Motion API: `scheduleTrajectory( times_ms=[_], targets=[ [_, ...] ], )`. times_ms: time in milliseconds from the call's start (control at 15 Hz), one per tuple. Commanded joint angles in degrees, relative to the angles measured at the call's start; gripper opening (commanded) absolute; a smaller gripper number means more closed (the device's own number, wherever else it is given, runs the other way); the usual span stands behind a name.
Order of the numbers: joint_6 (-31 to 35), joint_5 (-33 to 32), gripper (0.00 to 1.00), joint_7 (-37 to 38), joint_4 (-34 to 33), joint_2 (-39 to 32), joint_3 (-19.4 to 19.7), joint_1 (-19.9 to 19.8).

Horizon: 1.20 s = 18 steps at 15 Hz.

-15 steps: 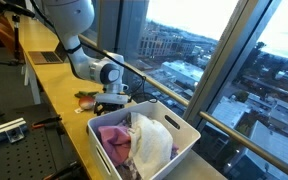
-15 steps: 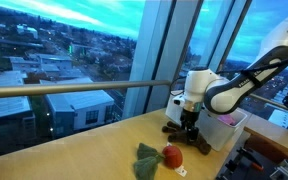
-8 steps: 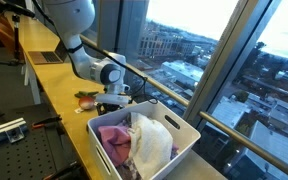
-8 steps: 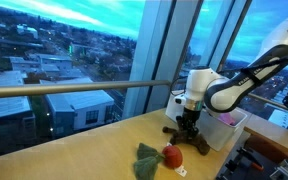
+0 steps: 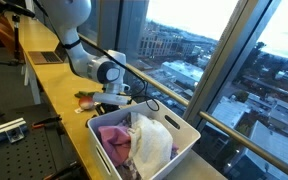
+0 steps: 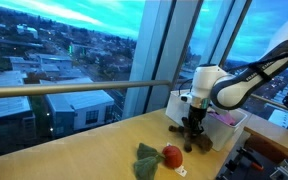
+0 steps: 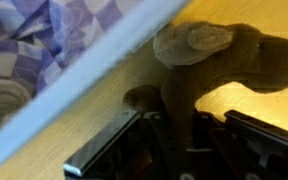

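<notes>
In the wrist view my gripper (image 7: 181, 125) is shut on a limb of a brown plush toy (image 7: 234, 60) that lies on the wooden table, right beside the white basket (image 7: 94, 75). The toy's tan patch shows just past the fingertips. Both exterior views show the gripper (image 5: 111, 103) (image 6: 193, 142) pointing straight down at the table next to the basket (image 5: 184, 130) (image 6: 224, 128), with the dark toy under it.
The basket holds pink and white clothes (image 5: 134, 140) and a purple checked cloth (image 7: 29, 40). A red toy vegetable with green leaves (image 6: 169, 155) (image 5: 85, 98) lies on the table near the gripper. Glass windows with a railing (image 6: 74, 88) run along the table's far edge.
The jaws have gone from wide open to shut on the plush toy. The wrist has shifted slightly toward the basket.
</notes>
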<state>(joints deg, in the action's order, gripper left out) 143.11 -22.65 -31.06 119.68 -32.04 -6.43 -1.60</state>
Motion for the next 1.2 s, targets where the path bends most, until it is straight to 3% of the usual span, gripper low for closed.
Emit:
scheduleTrajectory(
  times_ms=[0,667,1133],
  targets=[
    [-0.9,2.3,0.04,-1.3,3.4,5.3,-0.6,-0.5],
    [-8.5,3.5,0.04,-1.6,3.0,22.5,-0.1,1.1],
    [-11.7,4.9,0.04,-2.2,2.4,31.4,4.7,-0.5]
  ],
)
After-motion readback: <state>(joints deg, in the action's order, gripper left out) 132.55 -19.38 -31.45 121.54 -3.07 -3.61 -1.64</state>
